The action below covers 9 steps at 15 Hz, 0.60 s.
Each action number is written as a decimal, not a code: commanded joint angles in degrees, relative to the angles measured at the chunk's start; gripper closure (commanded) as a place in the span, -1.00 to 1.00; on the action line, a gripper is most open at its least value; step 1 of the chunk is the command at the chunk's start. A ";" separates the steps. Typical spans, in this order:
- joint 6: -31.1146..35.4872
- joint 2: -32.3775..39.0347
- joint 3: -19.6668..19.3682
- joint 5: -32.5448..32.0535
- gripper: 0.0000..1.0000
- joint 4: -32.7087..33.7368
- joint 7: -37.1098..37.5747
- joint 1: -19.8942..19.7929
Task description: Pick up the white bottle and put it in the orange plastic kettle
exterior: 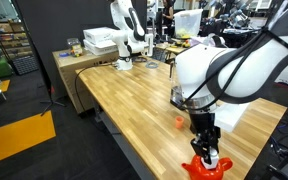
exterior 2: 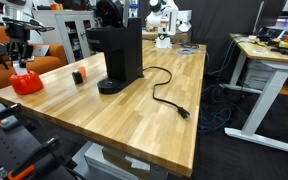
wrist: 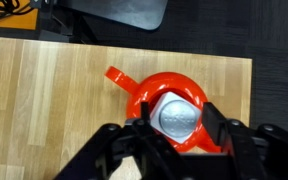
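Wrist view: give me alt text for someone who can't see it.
Seen from above, the gripper holds the white bottle over the open top of the orange plastic kettle, its spout pointing upper left. The kettle stands on a wooden table near the edge.

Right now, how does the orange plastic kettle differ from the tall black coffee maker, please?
The orange plastic kettle is squat and rounded; the tall black coffee maker is boxy, taller. The gripper hangs over the kettle, not the coffee maker. Both rest on the wooden table.

no text, label, brand or number is readable in any view.
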 commanded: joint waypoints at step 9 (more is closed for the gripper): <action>-0.24 -1.03 0.16 1.35 -0.96 -0.23 -1.75 0.01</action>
